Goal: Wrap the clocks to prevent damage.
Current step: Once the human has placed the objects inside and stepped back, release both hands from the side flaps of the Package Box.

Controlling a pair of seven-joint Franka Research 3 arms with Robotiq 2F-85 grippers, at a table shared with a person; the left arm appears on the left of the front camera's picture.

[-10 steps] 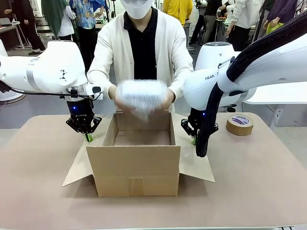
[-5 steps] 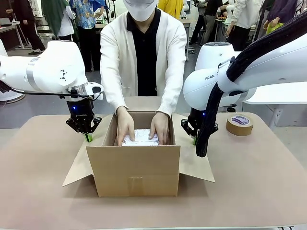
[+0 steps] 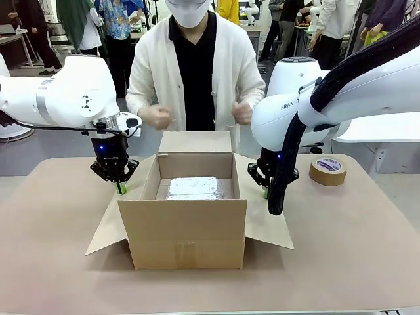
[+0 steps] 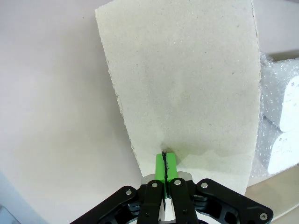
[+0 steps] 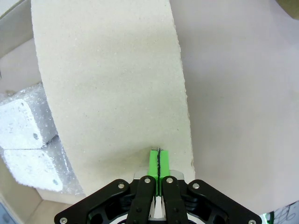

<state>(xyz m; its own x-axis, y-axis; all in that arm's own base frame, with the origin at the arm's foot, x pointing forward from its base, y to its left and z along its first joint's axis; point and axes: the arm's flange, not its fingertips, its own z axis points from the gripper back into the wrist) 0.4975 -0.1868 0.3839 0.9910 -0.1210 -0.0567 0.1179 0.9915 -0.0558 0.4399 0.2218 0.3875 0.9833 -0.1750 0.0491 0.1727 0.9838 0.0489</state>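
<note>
Table (image 3: 46,216) lies bare and wide out on the left, plenty of room there. Left gripper (image 3: 120,188) comes straight down, green pads squeezed together with nothing between them, tips (image 4: 164,161) on the left flap (image 3: 105,233) close to its outer edge, though pressing or merely touching is hard to call from here. That flap splays outward, torn edge running free over the table. Cardboard box (image 3: 184,230) stands open in the middle, and the bubble-wrapped clocks (image 3: 192,187) lie inside on its floor, gaps showing along the walls. Above the far flap (image 3: 195,141), one person's hand (image 3: 157,117) and the other hand (image 3: 243,113) are lifted, fisted, well clear of the opening. Right flap (image 3: 266,230) fans out too; right gripper (image 3: 265,191) meets it near the outer edge, jaws likewise closed on nothing. Tape roll (image 3: 327,170) sits apart, far right.
</note>
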